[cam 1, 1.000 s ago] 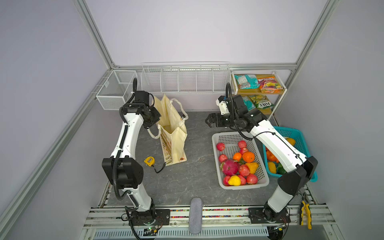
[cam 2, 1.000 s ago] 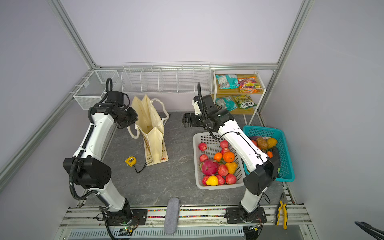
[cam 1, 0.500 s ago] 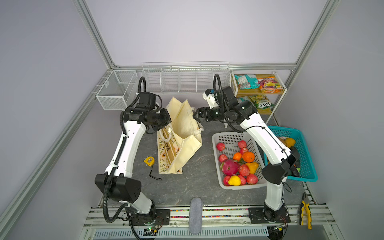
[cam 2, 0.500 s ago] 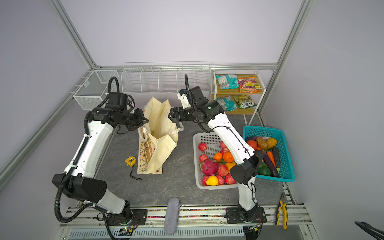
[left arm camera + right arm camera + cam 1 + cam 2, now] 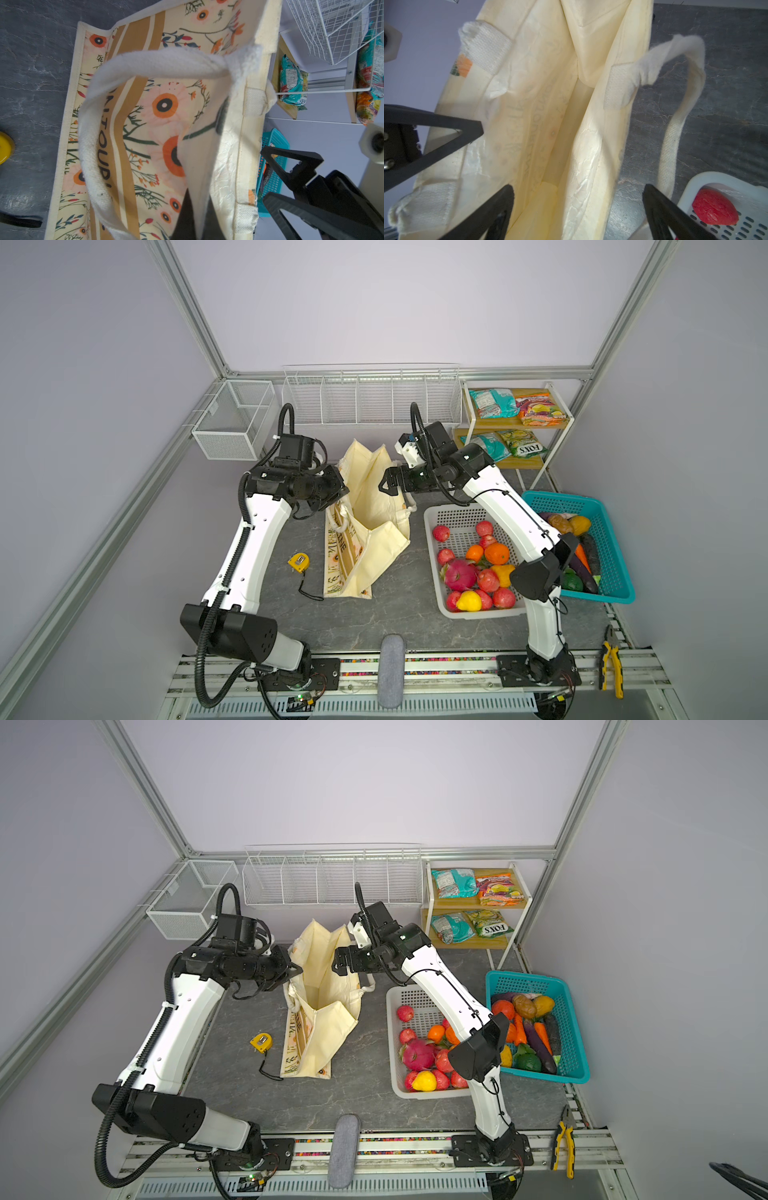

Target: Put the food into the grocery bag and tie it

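The cream grocery bag point(image 5: 365, 531) point(image 5: 320, 1019) stands mid-table with its mouth pulled apart, and the right wrist view shows nothing inside it point(image 5: 550, 124). My left gripper point(image 5: 343, 491) point(image 5: 197, 216) is shut on the bag's left wall by the rope handle point(image 5: 89, 145). My right gripper point(image 5: 384, 485) point(image 5: 577, 191) is open, its jaws straddling the bag's right wall. The food lies apart from the bag: fruit point(image 5: 473, 568) in the white basket point(image 5: 453, 514), vegetables point(image 5: 577, 556) in the teal basket point(image 5: 615, 572), snack packets point(image 5: 515, 406) on the shelf.
A yellow tape measure point(image 5: 298, 562) lies left of the bag. White wire racks point(image 5: 370, 400) and a mesh bin point(image 5: 232, 418) line the back wall. Yellow-handled pliers point(image 5: 611, 659) and a grey pad point(image 5: 390, 670) rest at the front rail.
My left gripper moved rightwards and closed on the bag's left wall. The right arm swung from behind the white basket over to the bag's right wall.
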You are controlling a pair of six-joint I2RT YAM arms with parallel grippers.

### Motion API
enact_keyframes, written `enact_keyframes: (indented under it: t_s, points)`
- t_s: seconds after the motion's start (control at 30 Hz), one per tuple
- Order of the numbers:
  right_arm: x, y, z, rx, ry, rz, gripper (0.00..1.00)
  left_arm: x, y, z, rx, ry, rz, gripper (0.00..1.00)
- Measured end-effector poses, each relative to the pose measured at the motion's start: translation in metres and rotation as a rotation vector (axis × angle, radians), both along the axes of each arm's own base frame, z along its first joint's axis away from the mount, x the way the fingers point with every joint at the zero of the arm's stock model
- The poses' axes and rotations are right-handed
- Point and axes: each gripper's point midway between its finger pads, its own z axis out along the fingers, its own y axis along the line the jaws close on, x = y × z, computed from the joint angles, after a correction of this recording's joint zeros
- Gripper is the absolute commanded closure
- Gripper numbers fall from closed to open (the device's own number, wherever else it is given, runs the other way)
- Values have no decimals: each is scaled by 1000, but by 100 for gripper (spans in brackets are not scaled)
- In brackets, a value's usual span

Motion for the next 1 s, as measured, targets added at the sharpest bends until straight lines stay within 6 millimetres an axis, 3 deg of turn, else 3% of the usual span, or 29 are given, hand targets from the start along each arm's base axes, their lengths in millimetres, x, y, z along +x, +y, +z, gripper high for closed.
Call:
enact_keyframes:
  t_s: [0.17,0.23,0.3,0.37,0.43,0.53,0.57,0.63,0.73,0.87,1.0]
  points:
    - [0,8,-23,-19,57,-4,5,-3,-4,9,-45,-21,3,100]
    - [-3,11,-31,-27,77,-1,11,-4,-6,12,-66,-28,4,100]
    - [-6,15,-39,-31,100,5,23,-4,-8,16,-90,-34,6,100]
    - [-8,19,-45,-26,120,11,43,-5,-10,17,-111,-32,7,100]
    - [-8,22,-50,-22,134,12,52,-7,-11,19,-122,-35,7,100]
    - [-5,19,-58,-58,124,3,87,-9,-7,22,-110,-47,19,100]
    - [-2,14,-61,-85,110,-13,93,-10,-2,22,-85,-48,34,100]
    - [4,3,-64,-150,72,-42,93,-11,13,22,-25,-46,72,100]
    - [15,-22,-65,-279,-6,-93,93,-12,55,23,128,-55,173,100]
    - [26,-56,-50,-440,-116,-155,93,-22,107,26,377,-61,278,100]
    - [33,-83,-36,-560,-204,-213,93,-34,140,23,590,-42,322,100]
